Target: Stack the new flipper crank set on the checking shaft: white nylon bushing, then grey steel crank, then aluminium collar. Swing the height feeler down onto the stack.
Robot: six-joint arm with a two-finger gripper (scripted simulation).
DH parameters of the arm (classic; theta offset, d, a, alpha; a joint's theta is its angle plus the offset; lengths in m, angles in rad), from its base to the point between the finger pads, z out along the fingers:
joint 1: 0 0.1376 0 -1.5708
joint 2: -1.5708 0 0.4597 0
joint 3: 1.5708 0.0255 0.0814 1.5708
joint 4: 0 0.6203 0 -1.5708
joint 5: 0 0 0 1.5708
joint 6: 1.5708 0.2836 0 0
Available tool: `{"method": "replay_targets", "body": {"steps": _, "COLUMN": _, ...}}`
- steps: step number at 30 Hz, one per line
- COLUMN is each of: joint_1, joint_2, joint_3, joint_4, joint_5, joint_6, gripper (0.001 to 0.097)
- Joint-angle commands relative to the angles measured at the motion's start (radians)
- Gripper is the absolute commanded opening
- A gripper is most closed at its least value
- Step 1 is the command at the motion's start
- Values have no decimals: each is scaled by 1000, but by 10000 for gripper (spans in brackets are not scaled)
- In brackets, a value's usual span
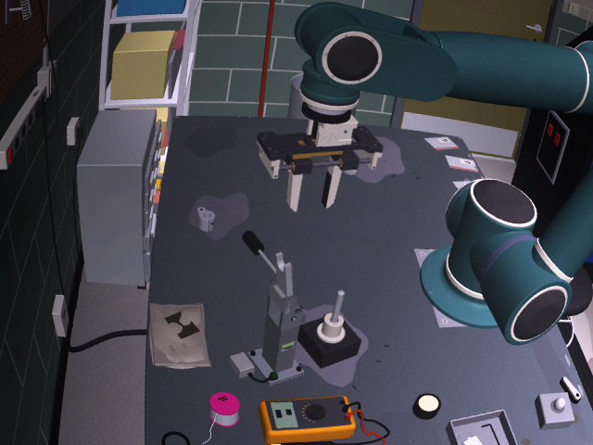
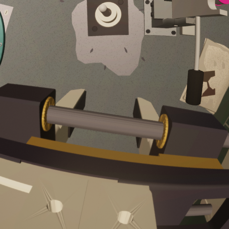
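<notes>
The white nylon bushing (image 1: 332, 327) sits on the checking shaft (image 1: 338, 302), which rises from a black block (image 1: 329, 344) near the bench's front. The height feeler (image 1: 282, 306) stands just left of the block, with its black-handled lever (image 1: 252, 244) raised up and back. The grey steel crank lies on a pale patch at the left of the bench. My gripper (image 1: 311, 191) hangs open and empty above the middle of the bench, well behind the shaft. In the wrist camera the bushing (image 2: 108, 14) and the lever handle (image 2: 194, 86) lie ahead of my fingers (image 2: 109, 111). I cannot see the aluminium collar.
The arm's own base (image 1: 484, 278) stands close on the right of the bench. A multimeter (image 1: 307, 417), a pink spool (image 1: 224, 408) and a tray (image 1: 481, 428) line the front edge. A worn paper (image 1: 179, 335) lies at front left, and a grey cabinet (image 1: 117, 191) stands beside the bench.
</notes>
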Motion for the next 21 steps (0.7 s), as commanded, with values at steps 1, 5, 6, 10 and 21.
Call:
{"method": "replay_targets", "body": {"steps": 1, "joint_1": -23, "joint_2": 11, "joint_3": -8, "joint_4": 0, "joint_5": -3, "joint_6": -22, "gripper": 495}}
{"method": "replay_targets", "body": {"steps": 5, "joint_1": -122, "joint_2": 64, "joint_3": -45, "joint_4": 0, "joint_5": -19, "joint_6": -122, "gripper": 495}}
{"method": "replay_targets", "body": {"steps": 6, "joint_1": -147, "joint_2": 80, "joint_3": -56, "joint_4": 0, "joint_5": -23, "joint_6": -146, "gripper": 495}}
{"method": "replay_targets", "body": {"steps": 10, "joint_1": -237, "joint_2": 147, "joint_3": -108, "joint_4": 0, "joint_5": -40, "joint_6": -237, "gripper": 495}}
{"method": "replay_targets", "body": {"steps": 21, "joint_1": -406, "joint_2": 329, "joint_3": -261, "joint_4": 0, "joint_5": -68, "joint_6": -406, "gripper": 495}}
